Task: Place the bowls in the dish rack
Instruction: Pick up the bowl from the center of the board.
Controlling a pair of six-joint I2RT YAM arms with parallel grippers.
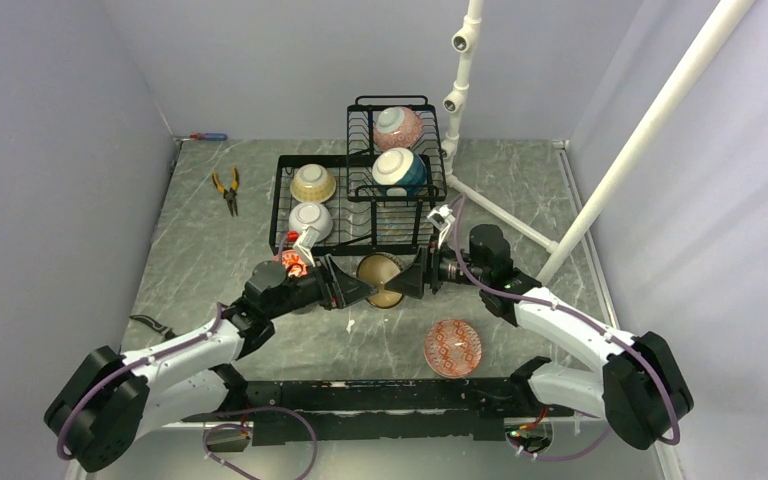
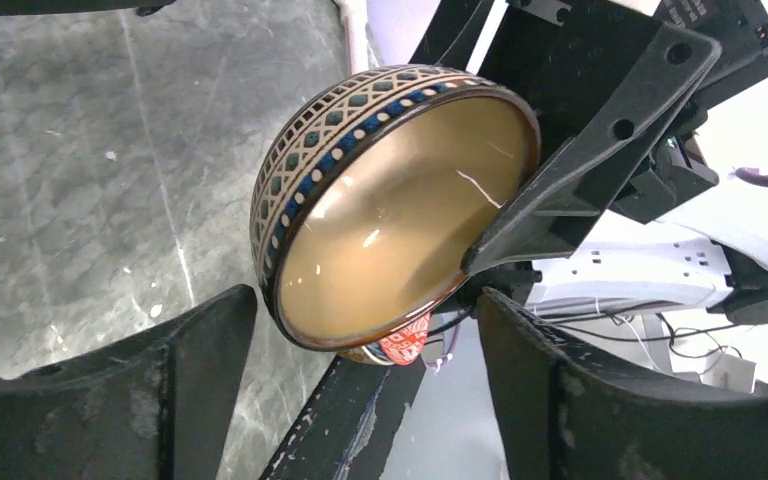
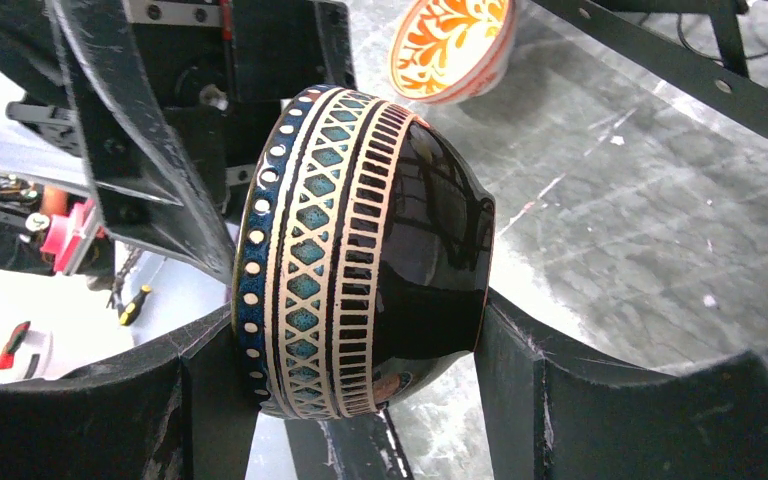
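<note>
Well, at the far left the orange-handled pliers [image 1: 227, 190] lie on the grey marbled tabletop [image 1: 185, 265], apart from everything else. Next comes my left claw [image 1: 358, 287], reaching toward the middle with its fingers [image 2: 160, 390] spread wide and released. From my left wrist they stand to either side below the brown bowl [image 1: 382, 281], and I see no contact with it. Behind stands the dish rack [image 1: 278, 205], black wire, with a cream bowl [image 1: 313, 182] and a white bowl [image 1: 310, 218] sitting in the left part of its lower base. The brown bowl hangs in the air just in front of the rack, between my two claws. It is turned on its side, its glossy tan inside facing my left arm and its dark foot facing my right. My right claw [image 1: 412, 277] is clenched on it, one finger lying across the rim and mouth, the other against the foot. My right wrist also shows an orange-patterned bowl [image 3: 450, 40] tilted on the tabletop beyond it. In the rack's raised basket tier sit a pink bowl [image 1: 398, 127] and, nearer me, a teal-and-white bowl [image 1: 400, 171]. By my right arm a red-patterned bowl [image 1: 452, 347] rests upright on the tabletop, well apart from the rack. At the right, a white pipe stand [image 1: 460, 90] rises just beside the raised tier.
</note>
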